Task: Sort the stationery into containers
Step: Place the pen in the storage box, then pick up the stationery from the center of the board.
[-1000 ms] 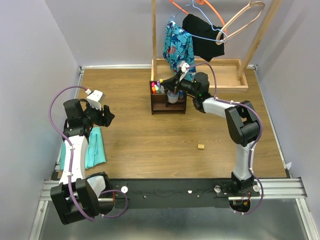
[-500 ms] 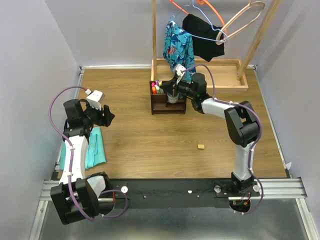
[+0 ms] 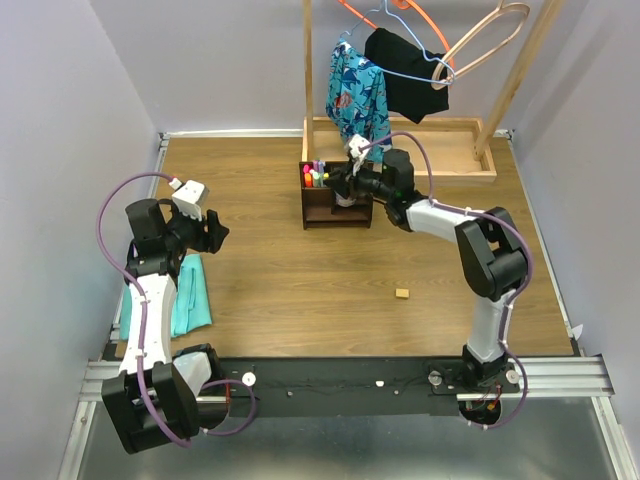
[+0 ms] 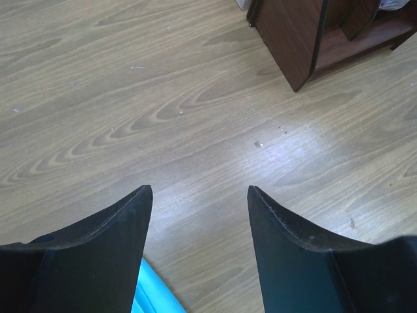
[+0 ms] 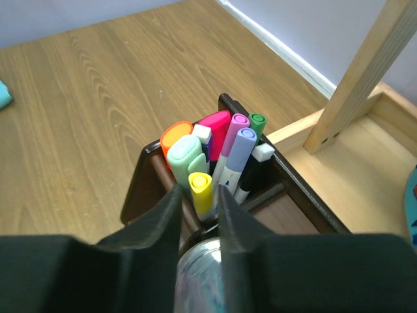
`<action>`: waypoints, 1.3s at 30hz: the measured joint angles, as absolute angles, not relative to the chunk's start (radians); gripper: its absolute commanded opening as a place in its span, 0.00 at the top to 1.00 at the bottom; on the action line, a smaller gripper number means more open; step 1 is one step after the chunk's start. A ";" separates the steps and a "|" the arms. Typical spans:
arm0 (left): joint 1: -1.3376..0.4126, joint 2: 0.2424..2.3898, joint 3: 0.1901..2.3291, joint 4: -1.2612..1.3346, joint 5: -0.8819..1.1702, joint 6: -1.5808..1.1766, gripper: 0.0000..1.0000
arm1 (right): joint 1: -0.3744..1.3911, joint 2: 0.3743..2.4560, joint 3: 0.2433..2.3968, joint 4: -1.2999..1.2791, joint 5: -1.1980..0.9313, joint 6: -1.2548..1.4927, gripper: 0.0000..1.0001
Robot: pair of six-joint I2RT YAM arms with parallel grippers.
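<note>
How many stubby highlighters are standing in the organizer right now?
3, upright in one organizer compartment: orange highlighter leftmost, pale-green highlighter in front of it, pink-red highlighter behind. Markers may hide more.

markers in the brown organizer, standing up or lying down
Standing up. In the right wrist view the markers have their caps pointing upward, packed together in one compartment of the organizer.

Dark glossy wooden organizer [image 5: 140, 189]

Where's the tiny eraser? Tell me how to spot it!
Start at the wooden table. Look at the bare stretch between the dark organizer and the right arm's base. The eraser is the tiny tan block lying alone there; the markers stand bunched in the organizer.
</note>
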State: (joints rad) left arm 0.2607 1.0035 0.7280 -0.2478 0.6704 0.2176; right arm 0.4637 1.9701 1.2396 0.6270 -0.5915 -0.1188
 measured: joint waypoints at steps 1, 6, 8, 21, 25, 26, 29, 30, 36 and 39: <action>0.261 1.001 0.728 -0.248 0.670 0.216 0.30 | 0.464 1.955 1.236 0.608 -0.587 -0.128 0.58; 0.261 0.988 0.728 -0.233 0.671 0.209 0.29 | 0.464 1.833 1.235 0.470 -0.541 -0.187 0.52; 0.261 0.978 0.729 -0.220 0.671 0.200 0.27 | 0.464 1.777 1.235 0.411 -0.525 -0.216 0.52; 0.260 0.888 0.746 -0.213 0.737 0.185 0.26 | 0.398 1.167 0.857 -0.406 -0.516 -0.817 0.42; 0.260 0.877 0.746 -0.224 0.757 0.182 0.25 | 0.391 1.064 0.741 -0.611 -0.496 -0.942 0.41; 0.260 0.875 0.746 -0.226 0.760 0.181 0.25 | 0.391 1.052 0.721 -0.650 -0.490 -0.963 0.41; 0.255 0.865 0.746 -0.226 0.767 0.177 0.26 | 0.390 1.026 0.670 -0.727 -0.476 -1.001 0.41; 0.255 0.860 0.746 -0.226 0.769 0.175 0.25 | 0.390 1.020 0.655 -0.740 -0.470 -1.009 0.41; 0.253 0.832 0.746 -0.229 0.772 0.164 0.25 | 0.390 1.028 0.620 -0.742 -0.446 -1.060 0.41; 0.253 0.815 0.746 -0.241 0.772 0.164 0.25 | 0.390 1.055 0.611 -0.701 -0.439 -1.076 0.42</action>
State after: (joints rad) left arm 0.2531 0.8154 0.7460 -0.2409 0.7723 0.1638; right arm 0.3904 1.0550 0.6106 -0.7013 -0.4385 -1.0763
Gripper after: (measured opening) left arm 0.746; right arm 0.586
